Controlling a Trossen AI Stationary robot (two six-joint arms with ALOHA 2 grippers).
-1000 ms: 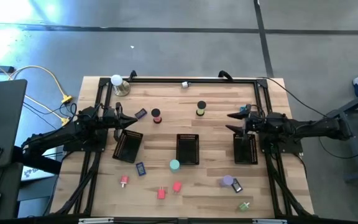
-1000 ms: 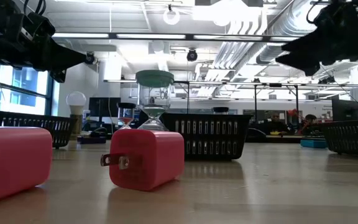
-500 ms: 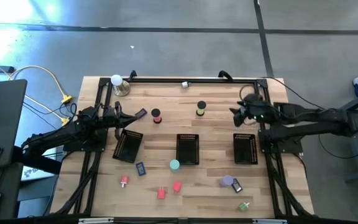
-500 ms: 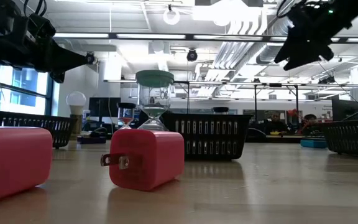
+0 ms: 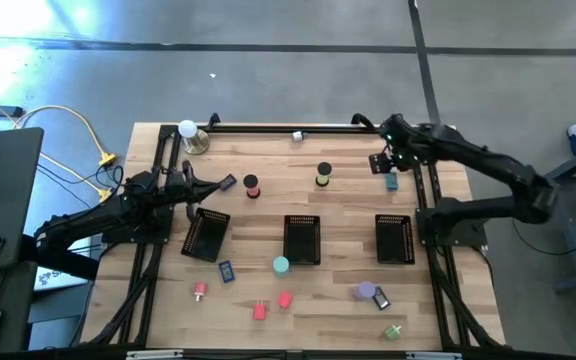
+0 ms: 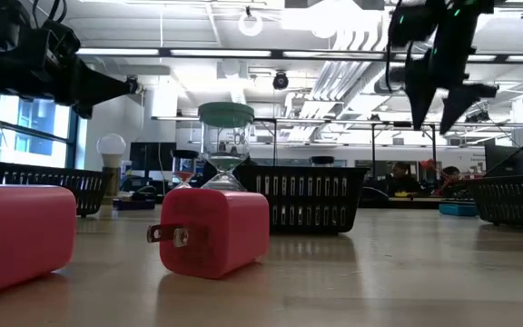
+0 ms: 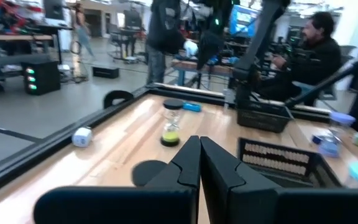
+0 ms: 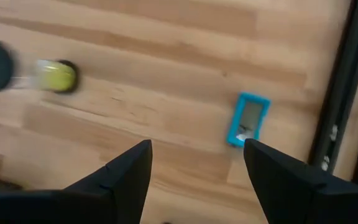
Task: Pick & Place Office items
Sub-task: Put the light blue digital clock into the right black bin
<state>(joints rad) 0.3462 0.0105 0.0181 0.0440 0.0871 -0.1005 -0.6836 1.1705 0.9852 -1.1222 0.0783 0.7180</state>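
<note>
- My right gripper (image 5: 389,166) hovers over the far right corner of the counter (image 5: 268,215), fingers (image 8: 129,171) apart and empty, pointing down.
- The teal card (image 8: 248,119), a small flat rectangle with a grey face, lies on the wood just beside the black frame rail (image 8: 337,93), and sits ahead of my right fingertips, in line with the rail-side one.
- Its long axis runs nearly parallel to that rail, tilted a little; one short end points toward the far edge of the counter, the other back toward the right tray (image 5: 395,239).
- My fingers are spread along its short axis, so a small shift toward the rail and a straight descent look like what the grasp needs.
- My left gripper (image 5: 211,189), fingers pressed together on nothing, waits above the left tray (image 5: 206,235), well apart from the card; the right arm is plainly nearer.
</note>
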